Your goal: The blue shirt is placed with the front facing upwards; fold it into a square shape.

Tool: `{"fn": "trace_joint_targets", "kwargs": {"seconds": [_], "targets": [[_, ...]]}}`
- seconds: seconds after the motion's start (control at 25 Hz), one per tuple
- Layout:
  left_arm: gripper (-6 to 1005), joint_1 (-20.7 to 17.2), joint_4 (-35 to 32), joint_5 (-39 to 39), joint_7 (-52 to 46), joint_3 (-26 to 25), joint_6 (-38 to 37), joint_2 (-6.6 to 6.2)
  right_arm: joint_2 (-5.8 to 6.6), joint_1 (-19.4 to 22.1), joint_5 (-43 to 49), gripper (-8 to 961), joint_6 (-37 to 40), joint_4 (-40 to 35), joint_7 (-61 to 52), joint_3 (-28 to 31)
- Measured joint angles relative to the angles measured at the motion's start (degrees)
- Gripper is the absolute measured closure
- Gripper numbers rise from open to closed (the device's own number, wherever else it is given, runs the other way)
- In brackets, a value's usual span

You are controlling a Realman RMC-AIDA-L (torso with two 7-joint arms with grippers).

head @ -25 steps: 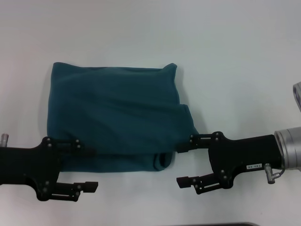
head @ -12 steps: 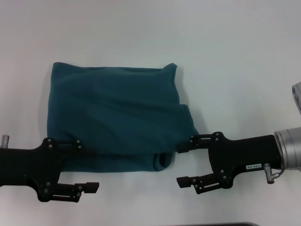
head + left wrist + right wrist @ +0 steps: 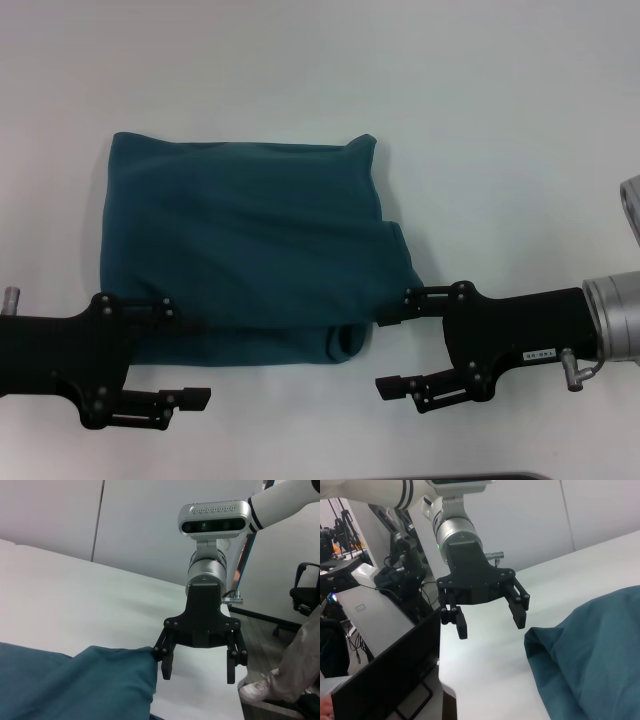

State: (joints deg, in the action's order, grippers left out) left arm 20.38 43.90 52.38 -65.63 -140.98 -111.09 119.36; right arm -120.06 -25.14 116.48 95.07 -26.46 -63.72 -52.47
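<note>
Nothing has moved since the earlier frames: shirt and both grippers sit where they were a second ago.

One blue shirt point(image 3: 245, 250) lies folded on the white table point(image 3: 500, 120), left of centre in the head view. It forms a rough rectangle, plain teal side up, no lettering showing. Its long axis runs left to right across the frame. The top edge is fairly straight, with a small peaked corner at the upper right. The right edge steps outward about halfway down, and the lower right corner bulges into a rounded fold near the frame's lower middle. The left edge is slightly curved.

Two grippers are in view, one at each lower corner of the shirt. The left gripper point(image 3: 187, 361) reaches in from the lower left of the frame, jaws wide apart; its upper finger lies over the shirt's bottom left edge and its lower finger sits on bare table below the cloth. The right gripper point(image 3: 387, 351) comes in from the lower right, jaws also wide, its upper fingertip touching or just beside the shirt's lower right corner, its lower finger over bare table. Neither grips cloth.

Bare table stretches across the top of the frame and all down the right side; a narrower strip runs left of the shirt and below it.
</note>
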Motion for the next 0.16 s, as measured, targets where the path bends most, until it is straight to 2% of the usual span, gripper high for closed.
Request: {"fn": "trace_joint_targets", "kwargs": {"seconds": [0.16], "targets": [[266,-0.04,0.04,0.0,-0.04,0.06,0.0,0.0,0.0,-0.03,0.05,97,0.0,0.39,0.0,0.0]]}}
